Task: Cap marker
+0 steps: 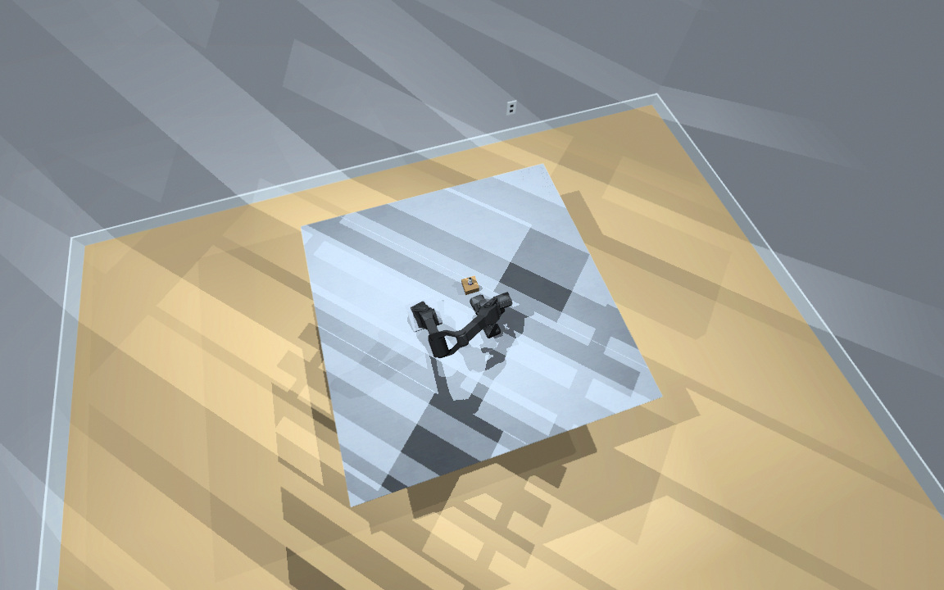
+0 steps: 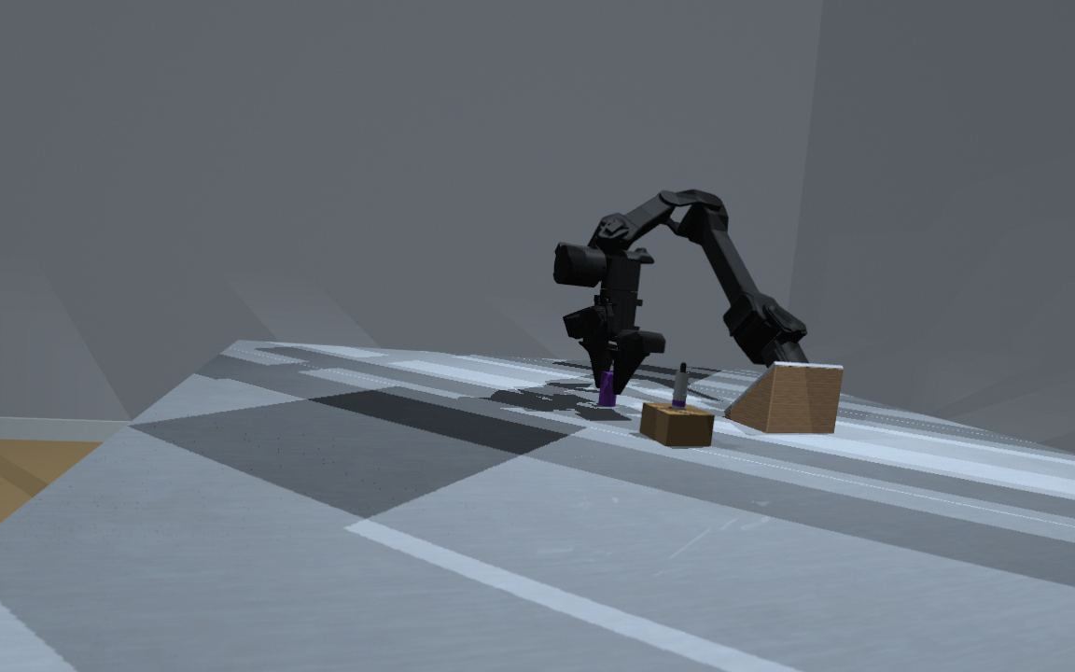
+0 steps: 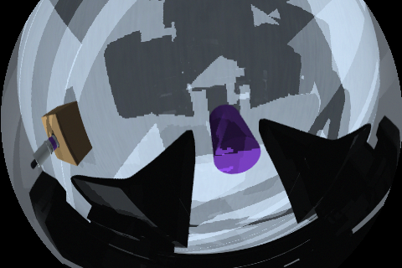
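Observation:
The purple cap (image 2: 607, 399) (image 3: 235, 151) stands upright on the table. My gripper (image 2: 609, 388) (image 3: 227, 130) points down over it and is open; its fingertips are on either side of the cap's upper part, with a gap on both sides in the wrist view. The marker (image 1: 470, 280) (image 2: 680, 387) (image 3: 43, 154) stands upright in the holder block (image 1: 469, 289) (image 2: 675, 427) (image 3: 76, 136), grey with a purple band and a bare dark tip. In the top view the arm hides the cap and the fingertips.
The holder block stands to the right of the gripper in the exterior view and at the left in the wrist view. A wooden wedge (image 2: 805, 399) stands under the arm's base. The pale table (image 1: 388, 242) (image 2: 441, 576) carries striped shadows.

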You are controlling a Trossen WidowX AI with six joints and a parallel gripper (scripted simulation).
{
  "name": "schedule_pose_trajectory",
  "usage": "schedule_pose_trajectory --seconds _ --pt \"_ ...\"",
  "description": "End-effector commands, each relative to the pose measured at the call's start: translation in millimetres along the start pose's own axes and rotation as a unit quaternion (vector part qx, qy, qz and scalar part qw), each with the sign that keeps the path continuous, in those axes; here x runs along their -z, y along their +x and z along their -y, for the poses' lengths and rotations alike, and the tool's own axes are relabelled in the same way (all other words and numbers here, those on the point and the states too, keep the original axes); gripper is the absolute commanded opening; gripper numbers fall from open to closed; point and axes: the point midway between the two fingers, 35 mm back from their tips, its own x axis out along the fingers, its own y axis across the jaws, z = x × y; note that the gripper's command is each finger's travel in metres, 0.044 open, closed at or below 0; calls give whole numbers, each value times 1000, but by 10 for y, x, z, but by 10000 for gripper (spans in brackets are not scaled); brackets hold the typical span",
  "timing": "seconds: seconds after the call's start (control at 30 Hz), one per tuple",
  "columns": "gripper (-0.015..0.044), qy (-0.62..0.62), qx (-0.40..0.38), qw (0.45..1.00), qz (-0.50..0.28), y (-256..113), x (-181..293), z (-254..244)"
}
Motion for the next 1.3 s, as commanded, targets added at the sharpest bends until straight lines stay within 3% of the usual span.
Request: schedule_pose_trajectory --seconds 0.0,0.1,0.23,0.53,0.63,1.27 --pt "236 -1 3 1000 -2 68 17 10" --pt "236 -1 4 1000 -2 90 20 11" --pt "131 -1 4 1000 -2 90 21 14" --pt "71 -1 4 1000 -2 90 21 6" --pt "0 -1 3 1000 -2 54 17 3" --pt "0 -2 2 1000 -2 -423 8 -9"
